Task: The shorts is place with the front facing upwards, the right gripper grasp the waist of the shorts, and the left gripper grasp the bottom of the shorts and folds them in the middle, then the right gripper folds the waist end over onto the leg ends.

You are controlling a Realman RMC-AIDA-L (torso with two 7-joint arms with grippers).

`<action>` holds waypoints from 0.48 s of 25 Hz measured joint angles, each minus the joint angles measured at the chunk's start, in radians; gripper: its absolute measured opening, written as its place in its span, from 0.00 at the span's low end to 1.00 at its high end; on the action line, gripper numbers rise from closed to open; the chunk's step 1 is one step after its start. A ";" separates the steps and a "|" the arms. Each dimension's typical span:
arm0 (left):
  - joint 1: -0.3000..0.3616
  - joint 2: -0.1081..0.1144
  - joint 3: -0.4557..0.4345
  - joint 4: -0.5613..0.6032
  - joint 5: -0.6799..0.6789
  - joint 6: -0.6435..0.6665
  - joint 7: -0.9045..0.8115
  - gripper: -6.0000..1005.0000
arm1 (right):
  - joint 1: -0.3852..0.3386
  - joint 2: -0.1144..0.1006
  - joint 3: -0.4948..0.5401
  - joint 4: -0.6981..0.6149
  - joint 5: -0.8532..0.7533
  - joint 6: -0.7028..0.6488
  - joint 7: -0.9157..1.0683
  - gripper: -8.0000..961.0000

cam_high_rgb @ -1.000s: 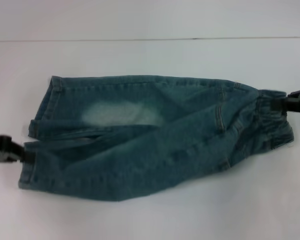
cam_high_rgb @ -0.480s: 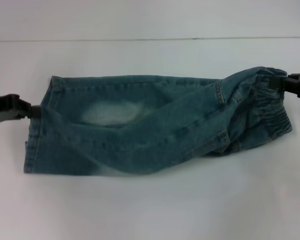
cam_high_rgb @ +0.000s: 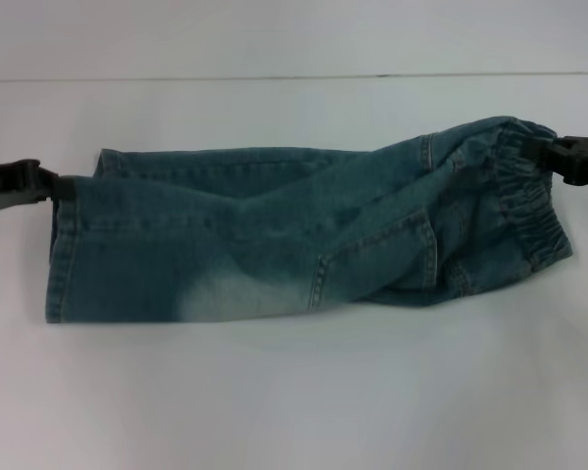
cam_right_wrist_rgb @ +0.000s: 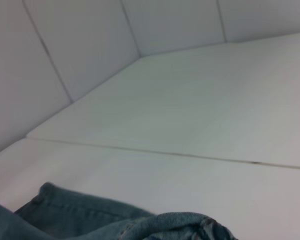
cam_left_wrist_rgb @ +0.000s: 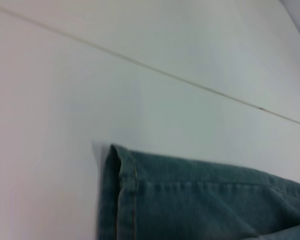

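Clearly the lengthwise fold is the step in hand and looks nearly complete: the shorts (cam_high_rgb: 294, 235) lie on the white table (cam_high_rgb: 294, 392) as a long narrow band, one leg laid over the other, a pale faded patch (cam_high_rgb: 240, 294) near the front edge. The left gripper (cam_high_rgb: 49, 184) reaches in level from the left edge of the head view and is closed on the bottom of the shorts (cam_high_rgb: 64, 245) at its far corner, the upper hem still held up off the table. The right gripper (cam_high_rgb: 559, 157) comes in high from the right edge and is clamped on the waist (cam_high_rgb: 529, 201), which sits bunched and slightly raised, its elastic puckered. Both arms are stretched apart, with the cloth spread between them. The next move, as I judge it, calls for the left gripper to let go and pull clear, and for the right gripper to let go of the waist at the same moment, keeping the layers aligned so the folded band does not twist open.
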 joint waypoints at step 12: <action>-0.059 -0.040 0.080 -0.001 -0.012 -0.233 0.042 0.01 | -0.012 0.007 -0.011 0.014 0.025 -0.012 0.035 0.06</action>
